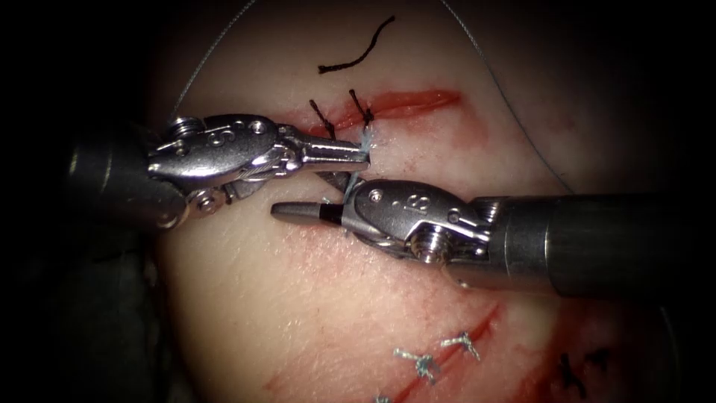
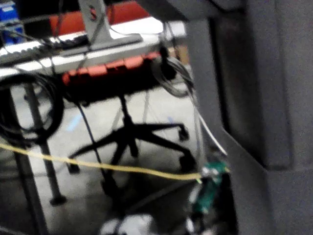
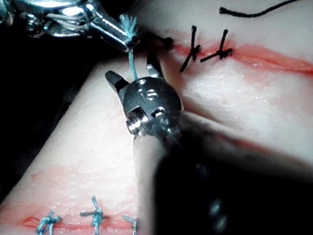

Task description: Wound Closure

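On the tissue [image 1: 298, 298] the upper cut [image 1: 406, 102] holds three black stitches [image 1: 362, 110]. At the cut's left end my left tool [image 1: 364, 154] comes in from the left, shut on a short blue thread [image 1: 358, 170] that frays at the jaw tips. The thread [image 3: 131, 66] runs down from the left tool [image 3: 124, 40] between the spread jaws of my right tool [image 3: 129, 66]. The right tool [image 1: 309, 195] comes in from the right, open around the thread and holding nothing. I cannot tell where the needle is.
A loose black thread piece [image 1: 358, 54] lies above the cut. A thin grey strand [image 1: 514, 112] crosses the upper right tissue. A lower cut [image 1: 477, 328] carries blue stitches [image 1: 421, 364], with black stitches [image 1: 570, 373] to its right. Red fluid tints the tissue.
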Controlling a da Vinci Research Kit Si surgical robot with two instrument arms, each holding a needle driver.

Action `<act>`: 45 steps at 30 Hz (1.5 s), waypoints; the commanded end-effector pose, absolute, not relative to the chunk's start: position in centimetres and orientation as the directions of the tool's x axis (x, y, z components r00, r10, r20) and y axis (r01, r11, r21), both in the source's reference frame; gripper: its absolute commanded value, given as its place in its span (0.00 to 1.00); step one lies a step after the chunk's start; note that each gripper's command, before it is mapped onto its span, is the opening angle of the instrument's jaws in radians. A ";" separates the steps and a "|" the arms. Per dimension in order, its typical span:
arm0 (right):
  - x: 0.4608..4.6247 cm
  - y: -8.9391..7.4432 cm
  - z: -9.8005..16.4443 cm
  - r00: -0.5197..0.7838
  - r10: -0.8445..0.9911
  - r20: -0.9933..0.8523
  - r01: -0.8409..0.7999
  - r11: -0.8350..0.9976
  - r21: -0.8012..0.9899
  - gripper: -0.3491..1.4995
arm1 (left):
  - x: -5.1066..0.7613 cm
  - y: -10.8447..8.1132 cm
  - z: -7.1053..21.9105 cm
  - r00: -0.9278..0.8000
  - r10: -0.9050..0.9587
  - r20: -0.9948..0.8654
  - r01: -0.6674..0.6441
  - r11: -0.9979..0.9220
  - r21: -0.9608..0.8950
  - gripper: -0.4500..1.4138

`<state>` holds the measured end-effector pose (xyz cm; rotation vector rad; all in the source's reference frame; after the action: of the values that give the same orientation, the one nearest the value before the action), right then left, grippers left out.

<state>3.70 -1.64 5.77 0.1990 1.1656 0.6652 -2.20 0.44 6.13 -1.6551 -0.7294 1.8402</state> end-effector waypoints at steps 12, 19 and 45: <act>3.72 -1.6 5.7 0.220 0.566 -0.794 -0.437 0.785 0.438 0.00 | -2.25 0.4 6.2 -0.087 0.714 -0.694 -0.044 -0.699 -0.714 0.00; 3.71 -1.7 5.7 0.206 0.593 -0.778 -0.443 0.766 0.467 0.00 | -2.25 0.4 6.2 -0.087 0.716 -0.693 -0.042 -0.697 -0.715 0.00; 2.54 -0.9 4.7 0.012 0.574 -0.819 -0.694 0.595 0.407 0.86 | -0.91 0.2 6.9 -0.278 0.888 -0.367 -0.407 -0.455 -0.792 0.00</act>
<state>2.44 -0.91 4.68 -0.1177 1.2032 0.9932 -0.86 0.26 6.93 -1.0192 -0.7214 1.8542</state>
